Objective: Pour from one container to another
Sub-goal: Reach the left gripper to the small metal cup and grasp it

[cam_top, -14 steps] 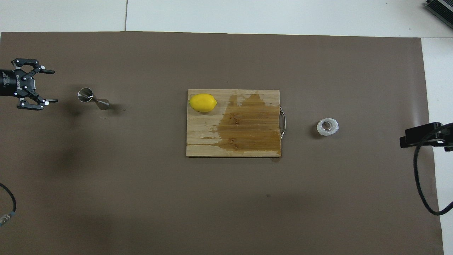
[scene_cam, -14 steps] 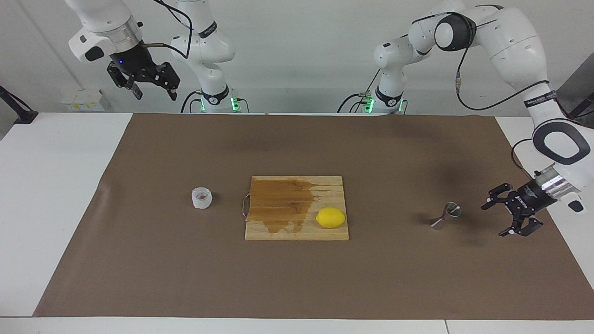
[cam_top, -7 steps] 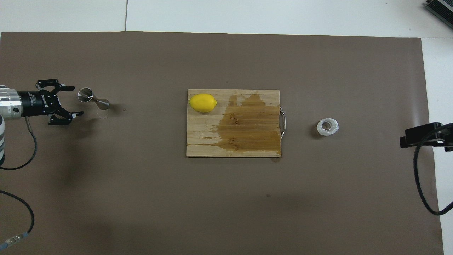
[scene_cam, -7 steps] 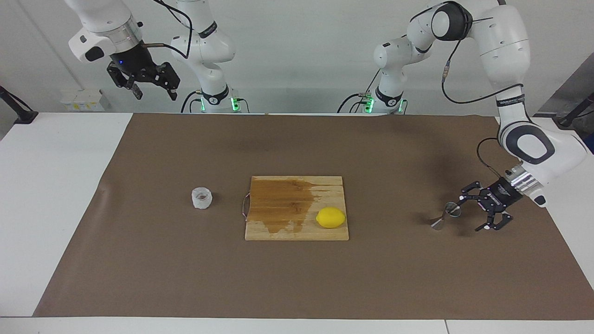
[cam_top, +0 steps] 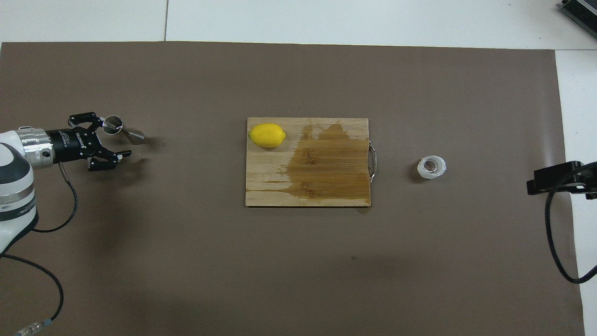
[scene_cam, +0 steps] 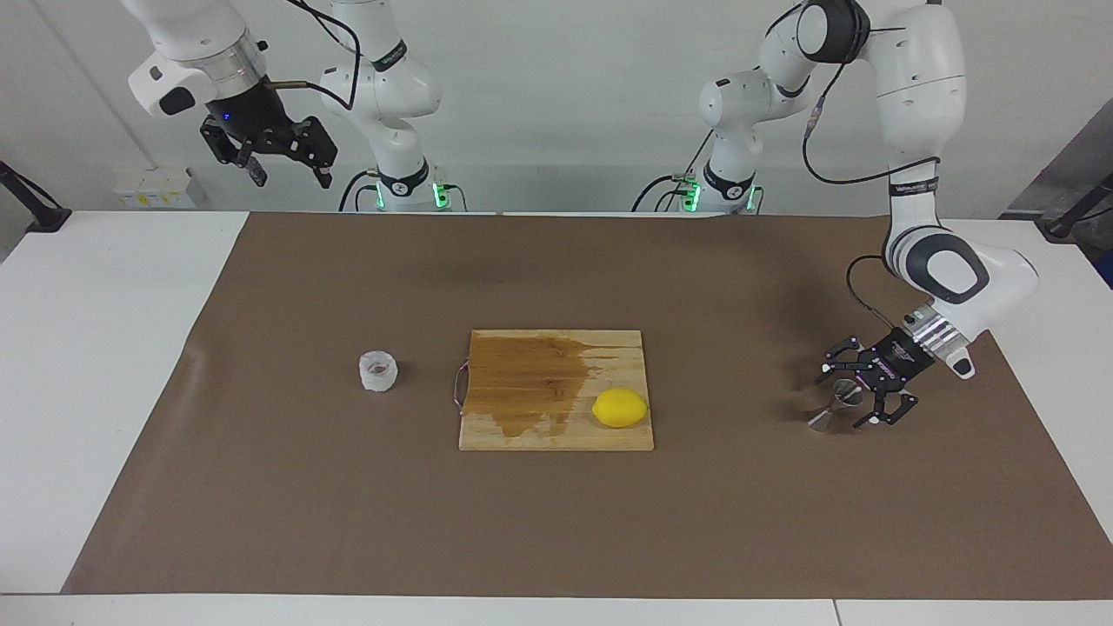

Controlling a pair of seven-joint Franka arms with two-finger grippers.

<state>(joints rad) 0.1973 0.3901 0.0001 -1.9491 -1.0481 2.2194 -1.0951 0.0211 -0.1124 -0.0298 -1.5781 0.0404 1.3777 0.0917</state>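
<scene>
The steel jigger (scene_cam: 832, 406) stands on the brown mat toward the left arm's end of the table; it also shows in the overhead view (cam_top: 124, 131). My left gripper (scene_cam: 842, 397) is low and open, with a finger on either side of the jigger's upper cone (cam_top: 114, 137). I cannot tell whether the fingers touch it. The whitish crinkled plastic cup (scene_cam: 378, 371) stands upright on the mat toward the right arm's end (cam_top: 431, 167). My right gripper (scene_cam: 278, 161) waits open, high above the table's edge at the right arm's end.
A wooden cutting board (scene_cam: 539, 430) (cam_top: 280, 186) with a dark wet stain lies mid-table between cup and jigger. A lemon (scene_cam: 620, 408) lies on the board's corner toward the jigger (cam_top: 267, 135). The brown mat (scene_cam: 556, 522) covers most of the table.
My left gripper has moved in from the table's end to the jigger, and its open fingers now straddle it. The right arm, cup, lemon and board have not moved.
</scene>
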